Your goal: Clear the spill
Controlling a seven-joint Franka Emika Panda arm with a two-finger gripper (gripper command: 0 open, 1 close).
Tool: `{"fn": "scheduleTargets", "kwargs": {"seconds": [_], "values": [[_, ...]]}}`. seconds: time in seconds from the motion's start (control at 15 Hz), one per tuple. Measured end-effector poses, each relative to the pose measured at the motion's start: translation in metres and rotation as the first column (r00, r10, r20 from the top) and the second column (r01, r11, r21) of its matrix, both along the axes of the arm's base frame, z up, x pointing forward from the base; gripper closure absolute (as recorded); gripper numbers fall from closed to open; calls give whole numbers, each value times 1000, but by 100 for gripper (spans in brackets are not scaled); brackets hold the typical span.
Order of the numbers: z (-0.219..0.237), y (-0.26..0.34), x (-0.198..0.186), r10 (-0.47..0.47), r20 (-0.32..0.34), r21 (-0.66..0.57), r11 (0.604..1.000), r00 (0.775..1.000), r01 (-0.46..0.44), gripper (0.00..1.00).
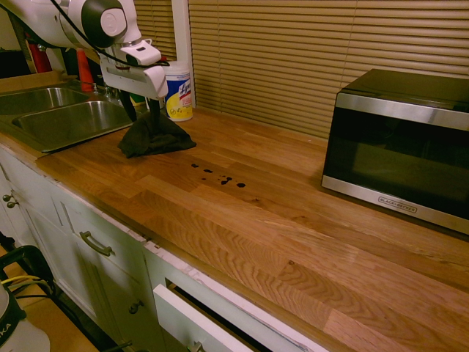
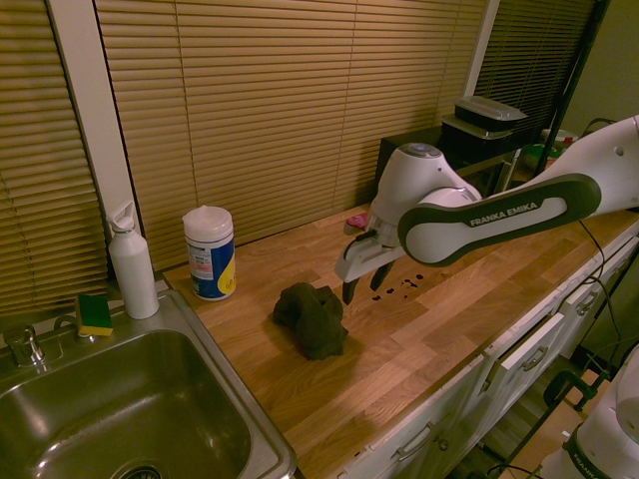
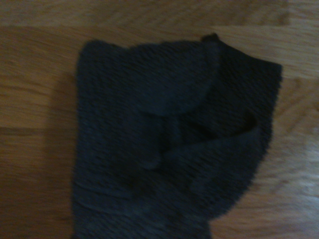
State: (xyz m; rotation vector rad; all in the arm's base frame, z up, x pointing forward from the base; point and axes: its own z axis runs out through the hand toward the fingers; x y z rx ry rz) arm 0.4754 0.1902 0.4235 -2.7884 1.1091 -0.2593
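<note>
Cloth first, we judge: the crumpled dark cloth [image 2: 312, 319] lies in a heap on the wooden desk [image 1: 293, 242], and the step in hand looks to be picking it up so that the spill can be wiped. To do this well we would come straight down over the highest fold of the heap (the wrist view shows a raised ridge running across its middle), close on a thick bunch of fabric rather than a thin edge, and lift only enough to carry it. Then we would drag it flat across the drops instead of dabbing, since a loosely held cloth may trail and smear.

The spill [image 1: 218, 176] is a short trail of small dark drops on the bare wood, just right of the cloth in the first exterior view and well left of the microwave oven [image 1: 399, 143]. It touches neither.

The end effector [image 2: 363, 290] hangs above the desk with its two dark fingers [image 2: 348, 291] spread wide apart, holding nothing. In the second exterior view it appears just to the right of the cloth, between cloth and spill; the fingertips are clear of the fabric. A canister of disinfecting wipes [image 1: 178, 92] stands behind the cloth, near the steel sink [image 1: 62, 121], clear of the wiping path.
</note>
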Motion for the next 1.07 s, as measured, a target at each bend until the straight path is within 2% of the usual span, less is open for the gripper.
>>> {"fn": "scheduleTargets", "kwargs": {"seconds": [0.4,0.6,0.67,1.07], "values": [[-7,64,33,36,28,-6,999,999,-36,0],[-24,77,49,-6,15,-51,999,1000,7,0],[-31,80,54,-22,2,-63,998,1000,22,100],[-54,78,73,-88,-20,-122,989,996,85,100]]}}
